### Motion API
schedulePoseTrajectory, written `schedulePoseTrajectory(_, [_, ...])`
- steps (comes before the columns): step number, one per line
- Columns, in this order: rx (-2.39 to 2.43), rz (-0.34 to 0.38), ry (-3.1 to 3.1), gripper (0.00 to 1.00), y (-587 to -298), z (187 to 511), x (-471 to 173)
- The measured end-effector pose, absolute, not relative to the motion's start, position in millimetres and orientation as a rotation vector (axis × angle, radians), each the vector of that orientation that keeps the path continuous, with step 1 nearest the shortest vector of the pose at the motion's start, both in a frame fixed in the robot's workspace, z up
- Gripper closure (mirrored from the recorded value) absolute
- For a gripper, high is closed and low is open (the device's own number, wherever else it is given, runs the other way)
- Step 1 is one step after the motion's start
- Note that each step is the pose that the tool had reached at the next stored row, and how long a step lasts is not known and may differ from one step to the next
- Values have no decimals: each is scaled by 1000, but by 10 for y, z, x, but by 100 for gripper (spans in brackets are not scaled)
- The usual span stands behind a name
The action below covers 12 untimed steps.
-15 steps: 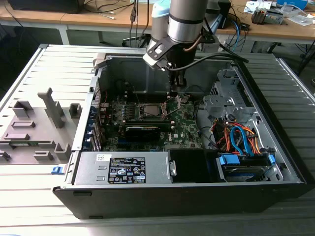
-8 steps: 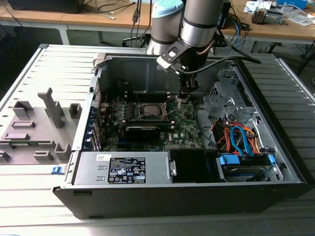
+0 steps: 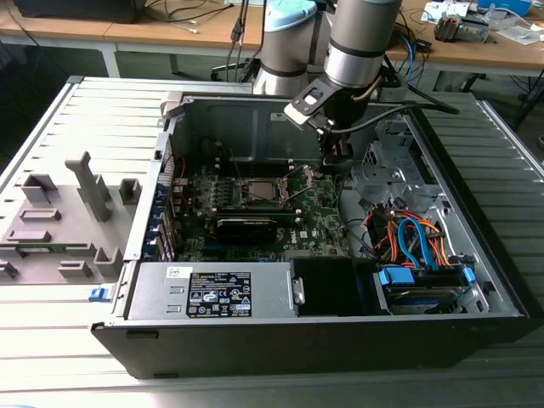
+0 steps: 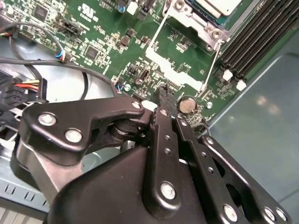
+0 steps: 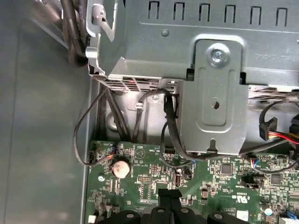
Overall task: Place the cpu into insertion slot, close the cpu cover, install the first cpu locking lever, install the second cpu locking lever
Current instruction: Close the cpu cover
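Note:
The open computer case holds the green circuit board. On it the insertion slot shows a pale square, the cpu, inside it. A silver-grey frame, the cpu cover, appears to lie flat around the chip. Two thin wire locking levers stick out from the frame's corners over the board. My gripper hangs over the board to the exterior view's right of the slot. It is shut with nothing between its black fingertips, as both wrist views show.
A coin cell lies just past the fingertips. Black memory slots run beside the socket. A metal drive cage and loose cables border the board. The power supply and orange and blue cables fill the front.

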<state>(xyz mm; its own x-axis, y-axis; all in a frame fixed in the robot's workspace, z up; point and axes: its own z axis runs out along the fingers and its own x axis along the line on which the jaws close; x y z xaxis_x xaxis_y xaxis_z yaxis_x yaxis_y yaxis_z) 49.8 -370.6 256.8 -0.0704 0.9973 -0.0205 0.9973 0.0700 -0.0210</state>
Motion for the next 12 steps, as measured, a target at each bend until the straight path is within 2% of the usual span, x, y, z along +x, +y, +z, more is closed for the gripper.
schedulePoseTrajectory(12, [2144, -39, 2301, 89, -3700, 2461, 446])
